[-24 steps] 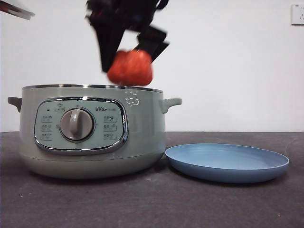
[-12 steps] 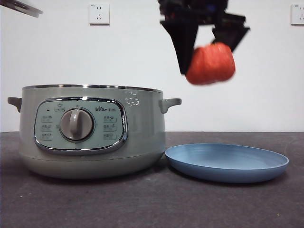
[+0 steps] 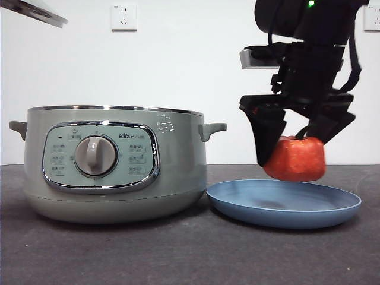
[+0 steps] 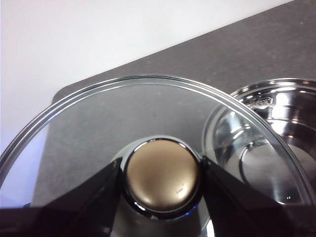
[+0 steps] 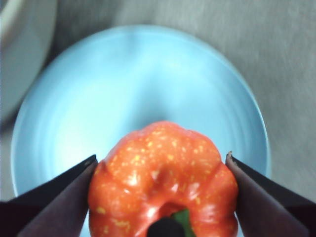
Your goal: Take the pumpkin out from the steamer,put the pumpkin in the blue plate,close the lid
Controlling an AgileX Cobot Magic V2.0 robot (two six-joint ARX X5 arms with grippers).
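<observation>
R gripper [image 3: 295,155]: I see jaws clamped on pumpkin [image 3: 295,158], hanging just above plate [image 3: 284,203], not touching.
L gripper [image 4: 162,183]: jaws closed on lid [image 4: 98,118] knob, held high beside steamer [image 3: 116,163].
Steamer: open, left of plate.

Plain white wall [image 3: 178,65] behind, w/ white sockets at 11 o'clock [image 3: 123,17] & at 2 o'clock by the edge [image 3: 372,18]. Dark grey tabletop [image 3: 178,249] ran across at 6 o'clock.
</observation>
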